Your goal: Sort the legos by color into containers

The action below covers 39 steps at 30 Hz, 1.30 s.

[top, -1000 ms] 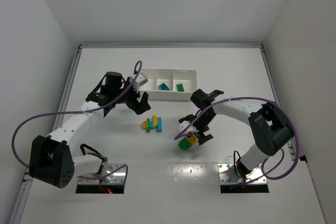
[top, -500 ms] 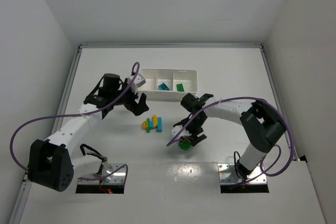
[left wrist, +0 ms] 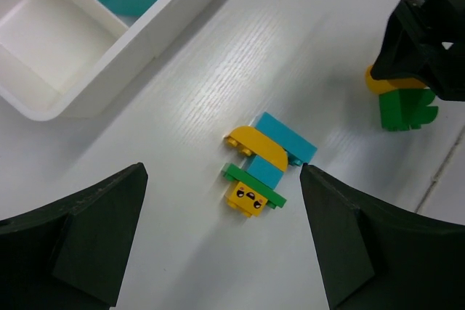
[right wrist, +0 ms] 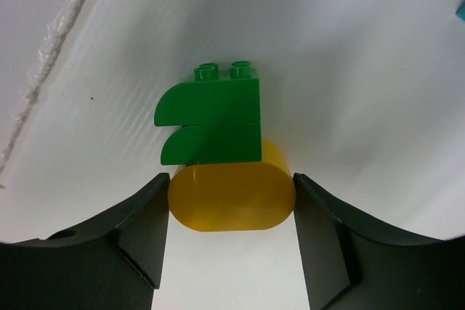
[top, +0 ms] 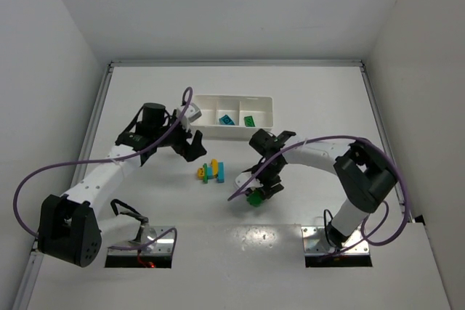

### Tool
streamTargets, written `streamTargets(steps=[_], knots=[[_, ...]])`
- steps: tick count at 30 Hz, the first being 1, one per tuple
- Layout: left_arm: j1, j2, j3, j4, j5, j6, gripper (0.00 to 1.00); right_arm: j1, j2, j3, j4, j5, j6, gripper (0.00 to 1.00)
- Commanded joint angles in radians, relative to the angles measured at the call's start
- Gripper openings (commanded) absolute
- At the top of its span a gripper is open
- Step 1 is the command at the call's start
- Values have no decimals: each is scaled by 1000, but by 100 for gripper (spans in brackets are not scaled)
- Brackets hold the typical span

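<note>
White plastic tray (top: pixel 236 96) with three compartments sits upper centre in the overhead view. A cyan brick (top: pixel 227 119) lies in the middle compartment and a green brick (top: pixel 249 121) in the right one. Mid-frame, a cluster of yellow, cyan and green legos (top: pixel 211 172) lies on the table (top: pixel 327 92). The left gripper (top: pixel 190 143), fingers spread wide and empty, hovers at the cluster's upper left. Lower right of the cluster, the right gripper (top: pixel 263 188) pinches a yellow rounded brick (right wrist: pixel 231 197) joined to two green bricks (right wrist: pixel 211 117).

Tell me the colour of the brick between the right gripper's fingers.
The brick is yellow, clearest in the right wrist view.
</note>
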Motion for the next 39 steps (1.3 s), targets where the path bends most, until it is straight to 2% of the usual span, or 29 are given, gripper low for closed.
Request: streamTargets(steps=[1,6,8,11,15,23,35,39], knots=[[11,-18,-1,28,130,-19,93,-12,-54,-7,7,3,95,4],[11,22,27,54,245,-96,93,-35,-105,104,71,-62,301,0],[11,34,51,64,289,-143,93,-44,-131,124,118,-63,417,0],[11,87,94,93,375,-223,93,-29,-158,147,206,-31,505,0],[11,169,139,93,458,-274,93,-20,-168,147,283,28,554,0],[2,285,200,93,529,-308,92,-20,-168,165,373,137,622,0],[-71,364,233,82,540,-308,91,-1,-186,155,513,221,666,0],[-81,388,256,82,482,-299,89,19,-197,155,531,221,666,0]])
